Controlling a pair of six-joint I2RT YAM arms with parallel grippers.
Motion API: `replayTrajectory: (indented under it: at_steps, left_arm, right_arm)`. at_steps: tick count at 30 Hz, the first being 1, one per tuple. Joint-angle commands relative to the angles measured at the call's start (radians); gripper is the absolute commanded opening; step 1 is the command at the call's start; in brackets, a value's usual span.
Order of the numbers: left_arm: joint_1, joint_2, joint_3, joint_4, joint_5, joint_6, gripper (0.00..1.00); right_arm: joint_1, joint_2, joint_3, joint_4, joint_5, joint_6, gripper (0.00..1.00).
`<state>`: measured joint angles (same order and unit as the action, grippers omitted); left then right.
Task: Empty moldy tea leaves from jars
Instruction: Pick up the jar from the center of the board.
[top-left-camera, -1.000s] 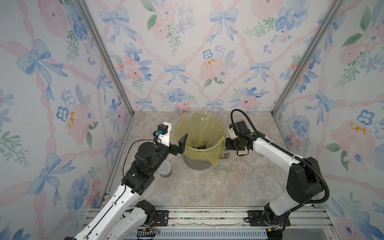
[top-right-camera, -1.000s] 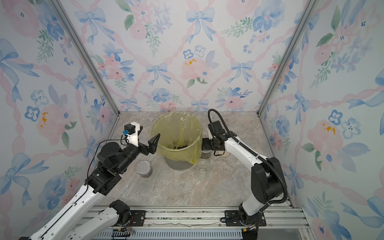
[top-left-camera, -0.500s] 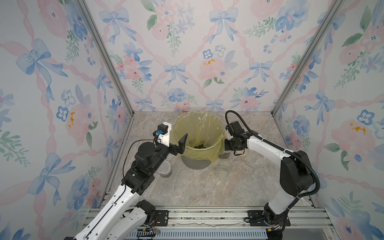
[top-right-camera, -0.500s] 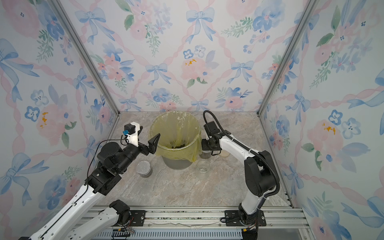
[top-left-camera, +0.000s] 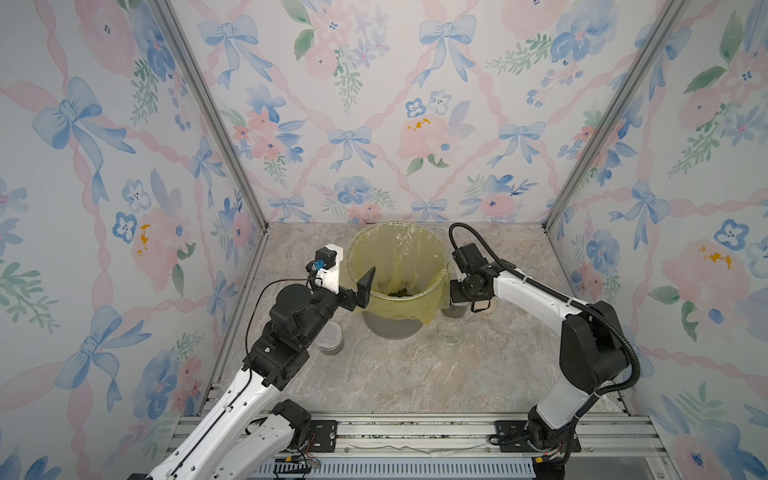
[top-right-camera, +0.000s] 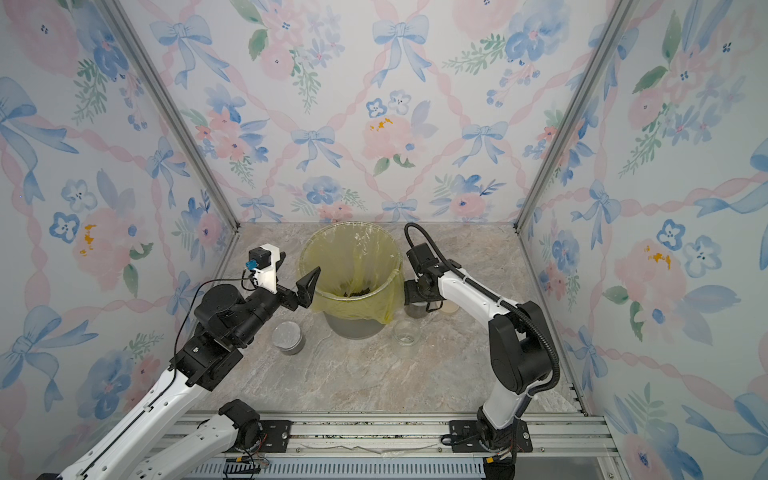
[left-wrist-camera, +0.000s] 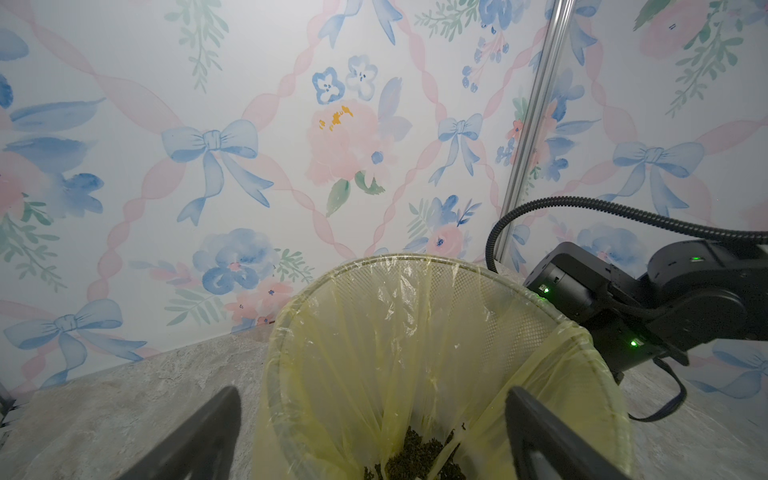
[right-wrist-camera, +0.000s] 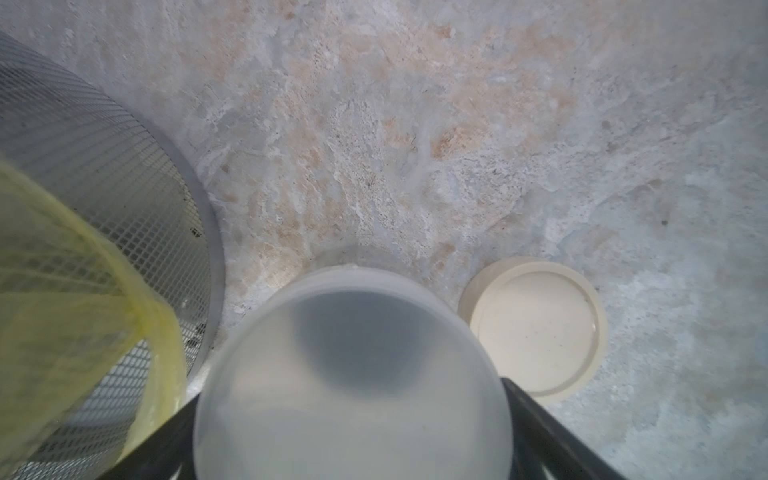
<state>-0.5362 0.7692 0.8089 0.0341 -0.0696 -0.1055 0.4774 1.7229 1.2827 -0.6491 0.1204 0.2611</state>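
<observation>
The moldy tea leaves (top-left-camera: 401, 293) (left-wrist-camera: 415, 457) lie as a dark clump at the bottom of the yellow-lined bin (top-left-camera: 399, 226). My left gripper (top-left-camera: 353, 278) (left-wrist-camera: 374, 392) hangs open and empty at the bin's left rim. Right of the bin stands a jar (right-wrist-camera: 351, 365) (top-right-camera: 415, 309) with a frosted lid. My right gripper (right-wrist-camera: 350, 390) (top-left-camera: 459, 297) is above it, open, with a finger close on each side. A second lidded jar (top-left-camera: 329, 336) stands left of the bin. An open, clear jar (top-left-camera: 449, 332) stands at the front right.
A flat tan disc lid (right-wrist-camera: 536, 328) (top-right-camera: 449, 308) lies on the marble table just right of the straddled jar. The bin's grey mesh wall (right-wrist-camera: 104, 174) is close on the jar's other side. Floral walls close in the back and both sides.
The right arm's elbow has swung left toward the middle, while its gripper stayed over the jar beside the bin. The left arm has not moved.
</observation>
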Motion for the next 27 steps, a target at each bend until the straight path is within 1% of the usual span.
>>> replayTrajectory:
  at_steps: [1,3,6,11,16,22,27]
  left_arm:
    - [-0.005,-0.006,0.016,-0.003,-0.005,0.017,0.98]
    - [-0.006,-0.007,0.015,-0.003,-0.006,0.019,0.98]
    - [-0.008,-0.010,0.014,-0.002,-0.011,0.022,0.98]
    - [-0.011,-0.013,0.013,0.000,-0.014,0.027,0.98]
    - [-0.010,-0.021,0.000,0.017,-0.010,0.034,0.98]
    - [-0.011,-0.031,-0.022,0.060,0.005,0.043,0.98]
    - [-0.011,-0.031,-0.027,0.093,0.053,0.059,0.98]
  right_arm:
    - [0.026,0.008,0.033,-0.045,0.033,-0.016,0.97]
    - [0.028,0.017,0.035,-0.044,0.033,-0.014,0.97]
    - [0.028,0.030,0.045,-0.048,0.041,-0.010,0.99]
    - [0.027,0.024,0.050,-0.048,0.048,-0.002,0.91]
    - [0.027,0.008,0.047,-0.056,0.051,-0.003,0.88]
    - [0.016,-0.061,0.040,-0.084,0.051,-0.003,0.86]
    - [-0.010,-0.172,0.039,-0.134,0.044,-0.008,0.85]
